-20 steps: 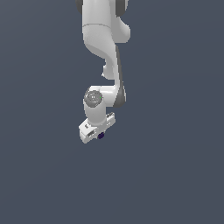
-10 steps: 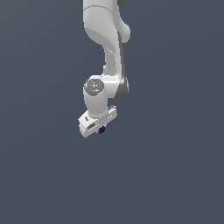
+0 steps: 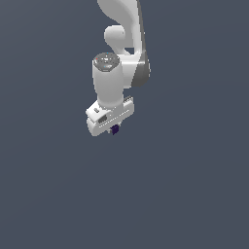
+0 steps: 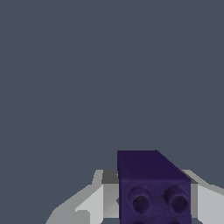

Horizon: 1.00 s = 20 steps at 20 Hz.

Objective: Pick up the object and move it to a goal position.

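The object is a tiny dark purple-navy cube (image 3: 115, 129), peeking out just under the white hand of the arm in the exterior view. My gripper (image 3: 114, 128) is shut on it and holds it clear of the grey surface. In the wrist view the cube (image 4: 153, 186) fills the space between the two pale fingers (image 4: 94, 203), and two round dimples show on its near face.
A plain dark grey surface (image 3: 185, 194) fills both views. The white arm (image 3: 121, 44) comes down from the top of the exterior view. No goal marker shows.
The arm has lifted and shifted slightly, carrying the cube upward in the exterior view. The gripper has stayed shut on the cube.
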{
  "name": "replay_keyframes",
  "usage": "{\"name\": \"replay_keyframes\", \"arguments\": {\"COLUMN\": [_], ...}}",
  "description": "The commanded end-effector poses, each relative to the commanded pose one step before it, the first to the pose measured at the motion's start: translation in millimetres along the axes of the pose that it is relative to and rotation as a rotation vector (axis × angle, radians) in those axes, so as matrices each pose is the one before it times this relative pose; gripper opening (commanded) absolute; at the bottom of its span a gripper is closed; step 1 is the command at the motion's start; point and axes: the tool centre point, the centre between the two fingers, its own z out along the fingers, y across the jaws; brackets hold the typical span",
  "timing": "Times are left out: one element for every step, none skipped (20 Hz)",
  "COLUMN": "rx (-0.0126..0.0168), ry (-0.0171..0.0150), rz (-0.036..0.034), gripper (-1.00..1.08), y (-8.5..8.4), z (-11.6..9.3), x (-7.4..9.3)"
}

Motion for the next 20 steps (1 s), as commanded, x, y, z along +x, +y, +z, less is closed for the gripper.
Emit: {"name": "replay_keyframes", "arguments": {"rx": [-0.0001, 0.0, 0.0, 0.0, 0.0, 0.00047, 0.0, 0.0, 0.0, 0.0, 0.0, 0.0, 0.0, 0.0, 0.00034, 0.0, 0.0, 0.0, 0.0, 0.0], "ry": [0.00035, 0.0, 0.0, 0.0, 0.0, 0.0005, 0.0, 0.0, 0.0, 0.0, 0.0, 0.0, 0.0, 0.0, 0.00043, 0.0, 0.0, 0.0, 0.0, 0.0], "rz": [-0.00074, 0.0, 0.0, 0.0, 0.0, -0.00006, 0.0, 0.0, 0.0, 0.0, 0.0, 0.0, 0.0, 0.0, 0.00042, 0.0, 0.0, 0.0, 0.0, 0.0], "gripper": [-1.0, -1.0, -1.0, -1.0, -1.0, -1.0, -1.0, -1.0, -1.0, -1.0, -1.0, -1.0, -1.0, -1.0, -1.0, -1.0, -1.0, -1.0, -1.0, -1.0], "y": [-7.21, -2.51, -2.41, -2.31, -2.21, -2.02, -2.0, -1.87, -1.73, -1.59, -1.44, -1.29, -1.17, -1.05, -0.65, -0.81, -0.69, -0.57, -0.44, -0.31], "z": [-28.39, -10.77, -10.45, -10.1, -9.72, -9.32, -8.85, -8.44, -8.04, -7.62, -7.14, -6.58, -6.01, -5.43, -4.9, -4.27, -3.7, -3.12, -2.55, -1.98], "x": [-1.4, -0.47, -0.42, -0.38, -0.35, -0.42, -0.3, -0.25, -0.19, -0.12, -0.06, -0.03, -0.02, -0.01, -0.3, 0.0, 0.01, 0.03, 0.04, 0.06]}}
